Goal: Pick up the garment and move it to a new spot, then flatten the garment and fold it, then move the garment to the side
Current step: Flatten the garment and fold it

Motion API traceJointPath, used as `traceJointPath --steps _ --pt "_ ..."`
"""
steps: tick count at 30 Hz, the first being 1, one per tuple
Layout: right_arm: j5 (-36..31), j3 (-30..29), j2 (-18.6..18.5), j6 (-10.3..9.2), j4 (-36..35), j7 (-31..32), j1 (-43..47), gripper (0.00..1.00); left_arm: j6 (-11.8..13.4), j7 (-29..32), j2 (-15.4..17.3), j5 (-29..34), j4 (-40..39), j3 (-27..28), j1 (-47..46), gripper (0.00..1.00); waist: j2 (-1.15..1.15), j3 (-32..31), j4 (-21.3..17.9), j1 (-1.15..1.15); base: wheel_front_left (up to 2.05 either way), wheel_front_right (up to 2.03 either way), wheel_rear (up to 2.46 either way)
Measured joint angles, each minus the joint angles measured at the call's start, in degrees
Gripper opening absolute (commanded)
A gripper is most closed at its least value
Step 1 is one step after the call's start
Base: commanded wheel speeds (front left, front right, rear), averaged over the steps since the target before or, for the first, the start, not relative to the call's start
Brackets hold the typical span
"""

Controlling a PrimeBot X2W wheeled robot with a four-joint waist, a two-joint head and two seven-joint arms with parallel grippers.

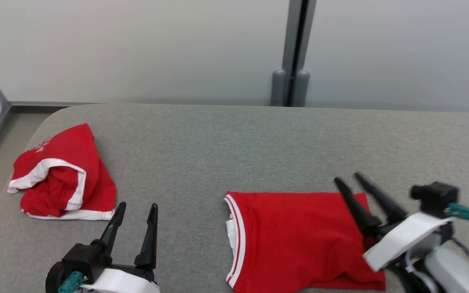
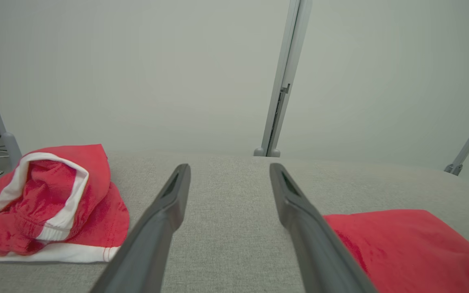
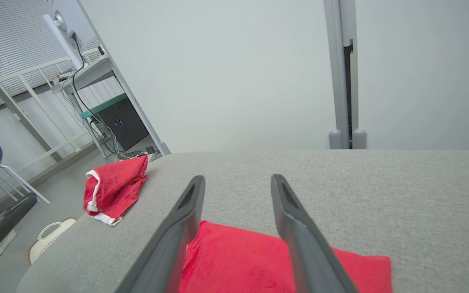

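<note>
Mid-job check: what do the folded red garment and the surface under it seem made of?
Folded red garment: probably soft knit jersey, matte, limp with gentle creases, white striped trim at its left edge. Surface: apparently grey woven upholstery fabric, matte, fine flecked weave, rounded corner; what lies beneath is hidden.

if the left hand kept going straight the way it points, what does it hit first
Neither garment: the left hand points between the crumpled garment and the folded garment, over the bare grey table. Beyond lies the pale wall; whether it would graze the table first is unclear.
</note>
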Motion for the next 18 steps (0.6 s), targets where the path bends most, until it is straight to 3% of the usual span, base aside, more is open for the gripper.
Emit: traceJointPath --steps 7,18 --pt "-4.0 -10.6 -2.3 0.0 -1.0 -4.5 1.1 1.0 1.1 0.0 0.9 0.5 -2.1 3.4 0.5 1.0 0.0 -0.4 -3.8 0.0 0.0 0.0 0.0" --pt "-11.4 -19.6 1.9 0.0 0.8 -5.9 10.3 1.0 2.1 0.0 1.5 4.4 -3.8 5.3 2.4 1.0 0.0 -0.8 -7.5 0.0 0.0 0.0 0.0"
